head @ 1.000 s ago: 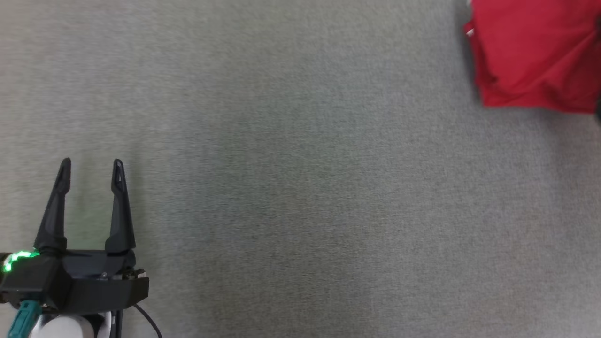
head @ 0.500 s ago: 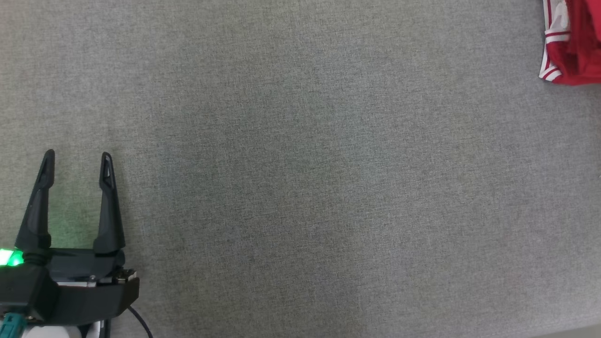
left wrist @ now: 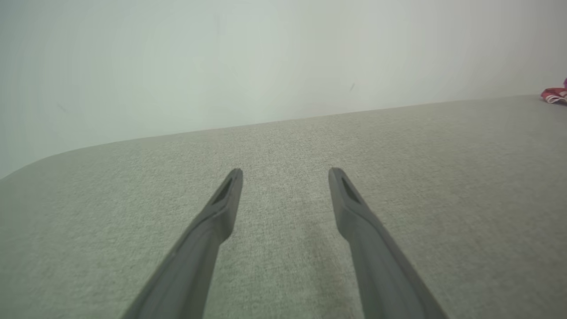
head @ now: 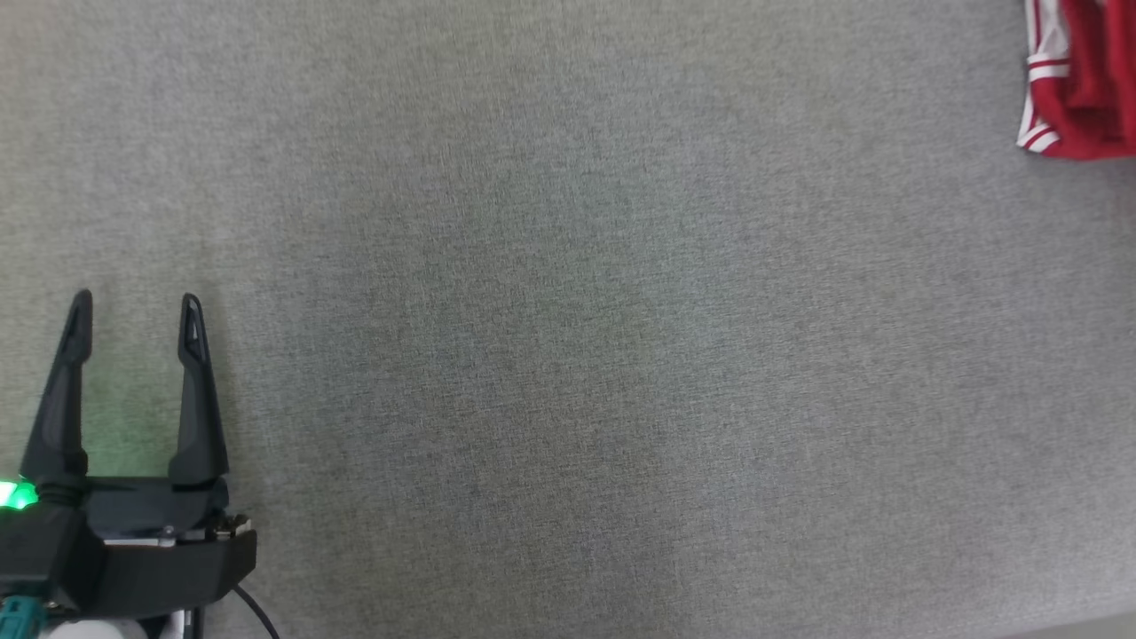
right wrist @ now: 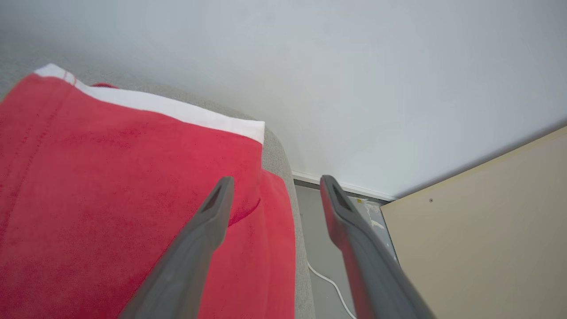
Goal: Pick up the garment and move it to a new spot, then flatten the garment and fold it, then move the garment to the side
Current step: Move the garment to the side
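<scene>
The red garment (head: 1078, 80) with white stripes lies at the far right of the grey fabric surface (head: 568, 337), cut off by the head view's upper right corner. In the right wrist view the garment (right wrist: 110, 186) spreads under my right gripper (right wrist: 276, 179), which is open with nothing between its fingers. The garment's edge hangs at the surface's rim. My left gripper (head: 133, 306) stands open at the lower left, far from the garment. The left wrist view has my left gripper (left wrist: 285, 173) over bare fabric and the garment (left wrist: 554, 94) small at the far right.
A white wall (left wrist: 266, 57) rises behind the surface. Past the surface's right rim (right wrist: 277, 155) the floor (right wrist: 319, 248) lies lower, with a white cable (right wrist: 330, 283) and a beige panel (right wrist: 478, 230) beside it.
The whole head picture has shifted. The garment now sits further into the upper right corner and shows a white-striped hem. My left gripper stays open and empty.
</scene>
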### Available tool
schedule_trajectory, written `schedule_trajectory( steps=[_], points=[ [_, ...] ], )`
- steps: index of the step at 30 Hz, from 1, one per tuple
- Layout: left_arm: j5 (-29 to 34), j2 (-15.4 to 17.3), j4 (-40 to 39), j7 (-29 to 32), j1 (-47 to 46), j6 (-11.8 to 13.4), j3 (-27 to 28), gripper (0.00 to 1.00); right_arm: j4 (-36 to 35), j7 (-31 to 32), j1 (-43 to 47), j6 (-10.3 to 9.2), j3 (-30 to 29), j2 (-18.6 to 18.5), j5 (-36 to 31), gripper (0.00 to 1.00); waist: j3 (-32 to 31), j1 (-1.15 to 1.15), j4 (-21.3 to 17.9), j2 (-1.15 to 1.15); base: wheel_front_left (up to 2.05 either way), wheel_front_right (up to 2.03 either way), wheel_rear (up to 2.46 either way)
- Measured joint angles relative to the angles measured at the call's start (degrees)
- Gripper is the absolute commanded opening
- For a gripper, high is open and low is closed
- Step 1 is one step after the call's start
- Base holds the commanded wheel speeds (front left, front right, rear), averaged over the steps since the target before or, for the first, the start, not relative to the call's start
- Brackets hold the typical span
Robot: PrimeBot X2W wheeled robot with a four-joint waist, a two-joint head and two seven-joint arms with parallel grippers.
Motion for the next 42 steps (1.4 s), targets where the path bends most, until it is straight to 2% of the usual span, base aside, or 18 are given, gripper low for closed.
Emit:
schedule_trajectory(
  steps=[5,10,16,30,35,42],
  points=[
    [-0.6,-0.7,2.4,-0.3,0.5,0.4,-0.2,1.00,-0.1,-4.0,-0.9,0.00,-2.3,3.1,1.4,1.00,-2.4,0.00,0.1,0.00,0.00,0.00,0.00],
    [-1.5,-1.8,5.1,-0.6,2.4,0.5,-0.4,1.00,-3.2,-5.5,-0.4,0.00,-3.4,5.6,1.4,1.00,-6.3,-0.01,0.3,0.00,0.00,0.00,0.00],
    [-2.0,-2.8,8.3,-0.9,5.4,0.9,-0.2,1.00,-9.6,-5.8,4.7,0.00,-9.9,10.3,2.8,1.00,-12.1,-0.01,0.9,-0.02,0.00,0.00,0.00],
    [-3.3,-4.6,11.2,-1.0,11.4,1.3,1.4,1.00,-28.3,-5.8,32.7,0.00,-27.2,19.2,-6.3,1.00,-25.3,-0.02,2.2,-0.02,0.00,0.00,0.00],
    [-3.4,-4.8,12.1,-1.0,12.4,1.0,1.8,1.00,-34.0,-5.8,42.9,0.00,-30.0,23.6,-8.3,1.00,-28.9,-0.02,2.8,-0.02,0.00,0.00,0.00],
    [-3.4,-4.9,14.2,-1.0,12.4,0.5,1.1,1.00,-43.2,-3.9,53.9,0.00,-32.1,27.6,-11.1,1.00,-31.8,-0.02,4.2,-0.02,0.00,0.00,0.00]
  ],
)
